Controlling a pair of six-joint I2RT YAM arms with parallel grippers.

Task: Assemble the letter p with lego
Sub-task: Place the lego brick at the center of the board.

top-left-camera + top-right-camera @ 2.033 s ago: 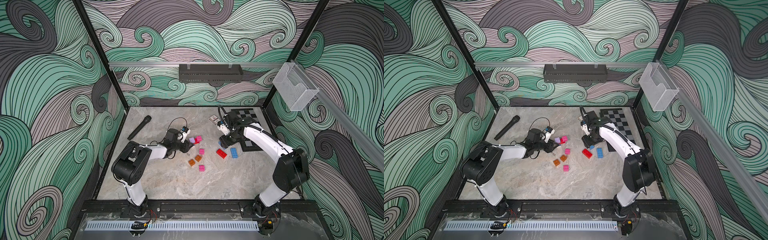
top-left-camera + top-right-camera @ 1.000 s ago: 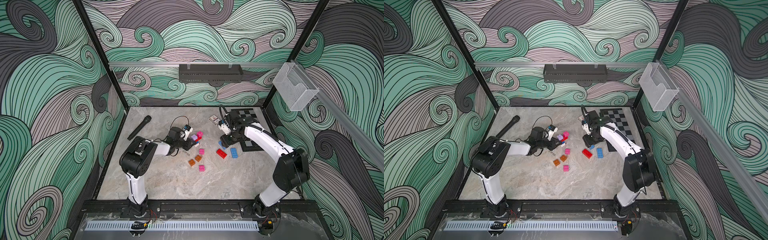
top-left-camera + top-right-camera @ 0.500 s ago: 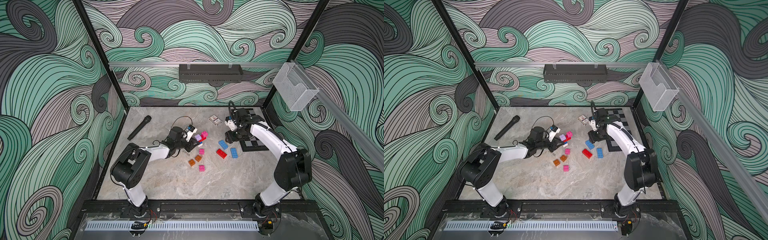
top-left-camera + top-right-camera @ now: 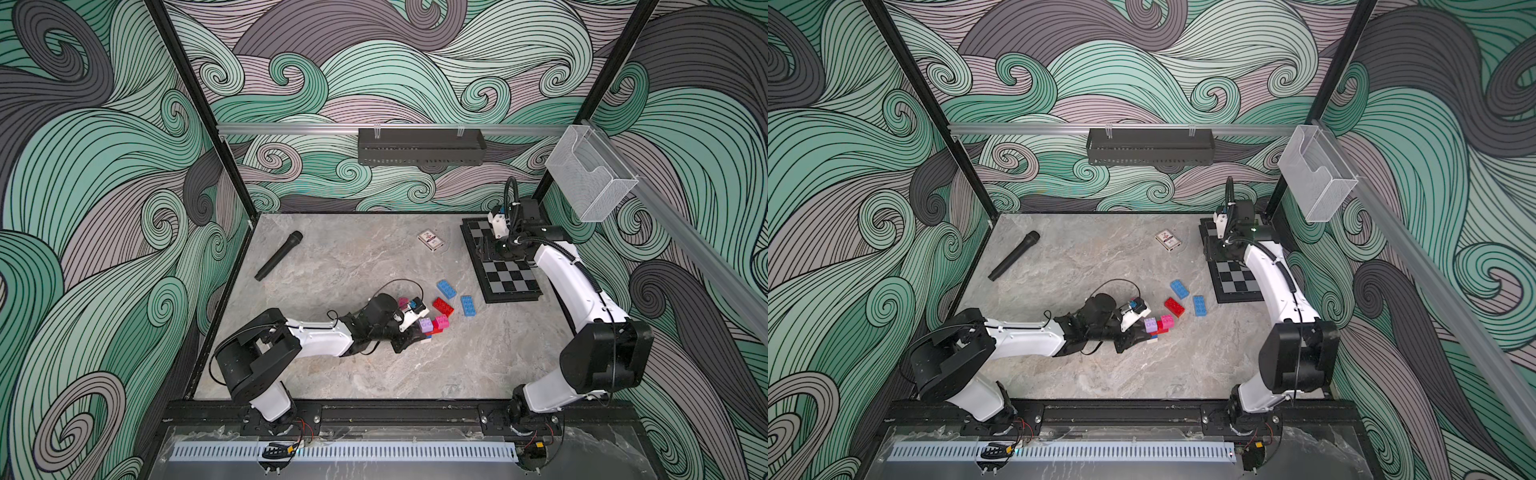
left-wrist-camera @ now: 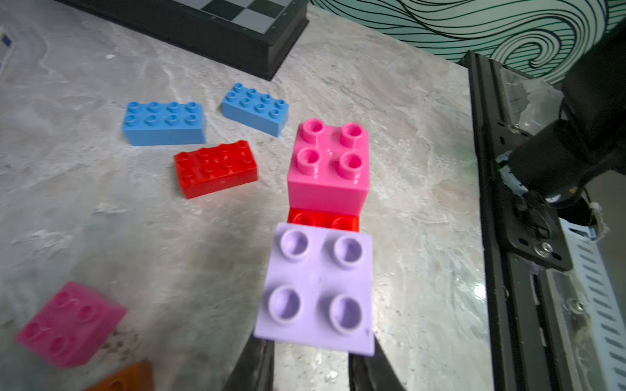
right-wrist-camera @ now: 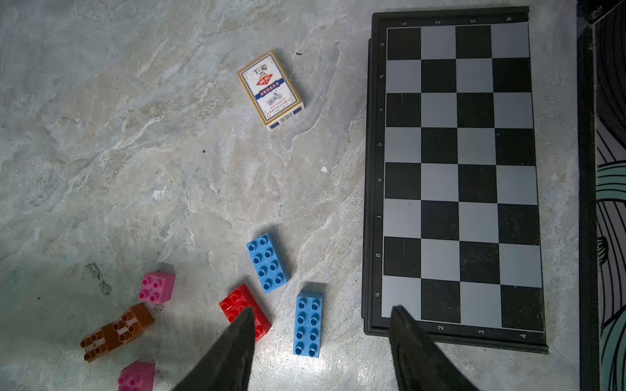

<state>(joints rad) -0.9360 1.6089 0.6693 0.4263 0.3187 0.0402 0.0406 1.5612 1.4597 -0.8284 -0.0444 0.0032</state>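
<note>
Directions are read in the top views, with 12 o'clock at the far wall. The left hand is set narrow and closed on a brick stack near the middle of the surface. In the left wrist view its fingers run in under the lilac brick, so the brick they actually pinch cannot be told. In the stack, the lilac brick sits nearest the hand and a pink brick sits beyond it. Both are seated on a red brick that shows between them. Whether the stack rests on the surface cannot be told. A loose red brick lies near the stack at 1 o'clock. One blue brick lies just beyond it at 1 o'clock, and a second blue brick lies at 2 o'clock. A loose pink brick shows at 10 o'clock, beside the left wrist. The right wrist view also shows orange bricks and a further pink brick on the surface. The right hand is well apart from the stack at 1 o'clock, over the far end of the chessboard. Its jaws stand wide with nothing between them. A card box lies at 9 o'clock from the right hand. A microphone lies well apart at 10 o'clock from the stack.
</note>
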